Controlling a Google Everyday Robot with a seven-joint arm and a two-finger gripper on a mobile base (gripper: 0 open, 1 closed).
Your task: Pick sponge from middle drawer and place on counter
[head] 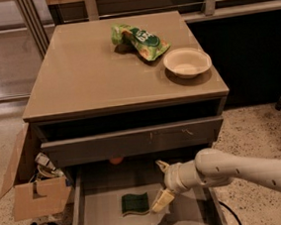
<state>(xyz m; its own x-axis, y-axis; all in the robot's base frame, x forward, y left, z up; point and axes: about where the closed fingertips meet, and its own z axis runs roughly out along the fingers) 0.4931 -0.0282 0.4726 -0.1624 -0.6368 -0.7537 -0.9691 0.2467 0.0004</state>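
The sponge, dark green face up with a yellow edge, lies flat on the floor of the open middle drawer, near its centre. My gripper is over the drawer just right of the sponge, open and empty. Its lower finger is close to the sponge's right edge; whether they touch I cannot tell. The upper finger points toward the back of the drawer. The tan counter is the cabinet top above.
A bright green snack bag and a pale bowl sit on the counter's far right. A cardboard box with clutter stands left of the drawer. A partly open upper drawer's front overhangs the drawer's back. A small orange object lies under it.
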